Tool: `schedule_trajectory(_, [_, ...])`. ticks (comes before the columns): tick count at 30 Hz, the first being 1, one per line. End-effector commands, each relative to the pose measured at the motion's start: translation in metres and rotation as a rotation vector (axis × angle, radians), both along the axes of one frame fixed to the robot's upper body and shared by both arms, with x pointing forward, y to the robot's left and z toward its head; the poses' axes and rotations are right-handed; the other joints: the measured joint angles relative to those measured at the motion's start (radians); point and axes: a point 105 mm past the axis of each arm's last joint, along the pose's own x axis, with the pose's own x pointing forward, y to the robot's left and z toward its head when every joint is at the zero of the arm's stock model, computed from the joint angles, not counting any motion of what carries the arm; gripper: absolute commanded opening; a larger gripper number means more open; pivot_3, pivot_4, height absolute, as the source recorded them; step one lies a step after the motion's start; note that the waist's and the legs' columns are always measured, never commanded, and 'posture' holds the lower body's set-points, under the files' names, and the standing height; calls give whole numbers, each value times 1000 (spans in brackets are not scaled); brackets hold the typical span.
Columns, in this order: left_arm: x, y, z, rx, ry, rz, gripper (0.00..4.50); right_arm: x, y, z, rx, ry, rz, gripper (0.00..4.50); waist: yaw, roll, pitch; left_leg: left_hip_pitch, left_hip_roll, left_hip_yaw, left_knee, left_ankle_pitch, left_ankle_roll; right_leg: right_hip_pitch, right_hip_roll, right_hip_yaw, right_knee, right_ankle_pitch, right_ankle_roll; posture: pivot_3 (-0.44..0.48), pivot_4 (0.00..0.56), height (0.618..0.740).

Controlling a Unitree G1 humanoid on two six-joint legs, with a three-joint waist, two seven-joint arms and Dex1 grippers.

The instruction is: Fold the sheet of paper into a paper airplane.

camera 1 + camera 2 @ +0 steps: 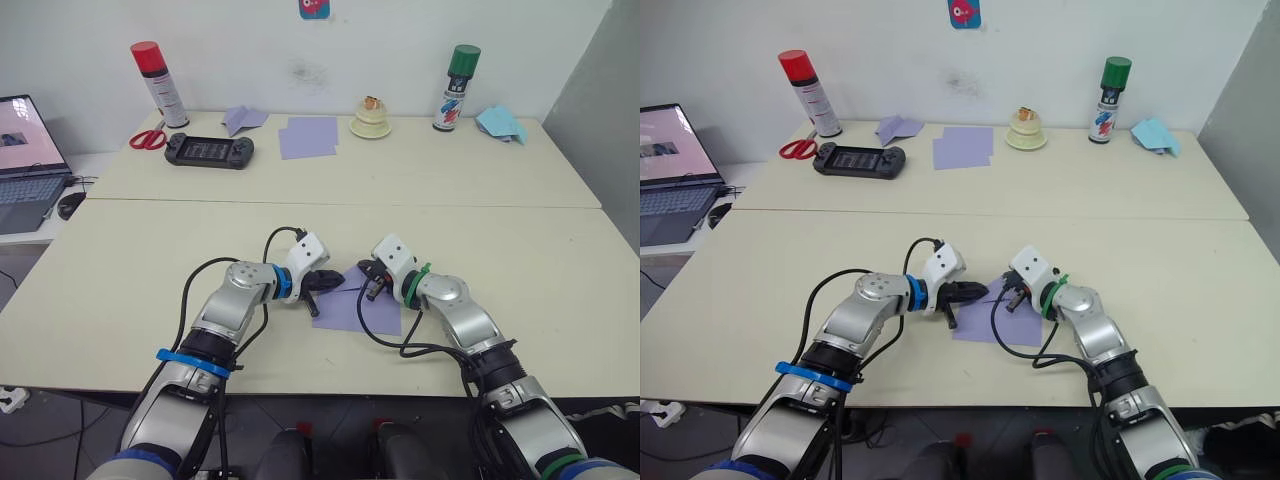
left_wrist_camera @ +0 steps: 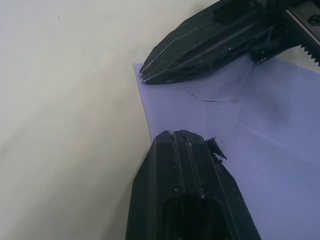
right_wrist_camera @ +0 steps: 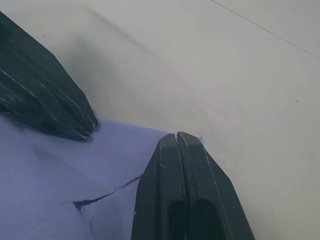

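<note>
Lavender sheet of paper (image 1: 362,305) lies flat on the near part of the pale counter (image 1: 150,260), between the two arms, with a diagonal crease across it. On its left edge, the left tool (image 1: 322,283) has its two black fingers closed together, tips resting on the paper. At the sheet's far right corner, the right tool (image 1: 371,283) also has its fingers closed, tips at the paper's edge.

matt lavender sheet of paper (image 1: 357,304), ridged black plastic fingers (image 2: 190,180), smooth matt table (image 1: 150,290)
</note>
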Motion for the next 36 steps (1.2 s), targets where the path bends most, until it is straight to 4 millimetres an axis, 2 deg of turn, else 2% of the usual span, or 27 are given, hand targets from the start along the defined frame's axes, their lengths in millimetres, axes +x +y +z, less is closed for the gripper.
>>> schedule_trajectory(1, [-3, 3, -16, 42, 39, 14, 35, -3, -3, -13, -27, 39, -9, 0, 0, 0, 0, 0, 0, 0, 0, 0, 0, 0, 0, 0, 0, 0, 0, 0, 150, 740])
schedule_trajectory(11, [-3, 1, -21, 39, 46, 23, 35, -3, -1, -10, -15, 34, -3, 0, 1, 1, -1, 1, 0, 0, 0, 0, 0, 1, 0, 0, 0, 0, 0, 0, 150, 740])
schedule_trajectory(20, [-2, 0, -21, 43, 41, 18, 35, -12, 14, -7, 25, 46, 35, 0, 1, 1, -2, 2, 0, 0, 0, 0, 0, 2, 0, 0, 0, 0, 0, 0, 150, 740])
schedule_trajectory(26, [-3, 0, -21, 48, 38, 12, 35, -14, 16, -9, 36, 63, 25, 0, 1, 2, -3, 2, 0, 0, 0, 0, 0, 2, 0, 0, 0, 0, 0, 0, 150, 740])
schedule_trajectory(36, [-6, -2, -24, 52, 36, 3, 35, 4, -16, -19, -62, 28, -139, 0, 1, 2, -5, 2, 0, 0, 0, 0, 0, 2, 0, 0, 0, 0, 0, 0, 150, 740])
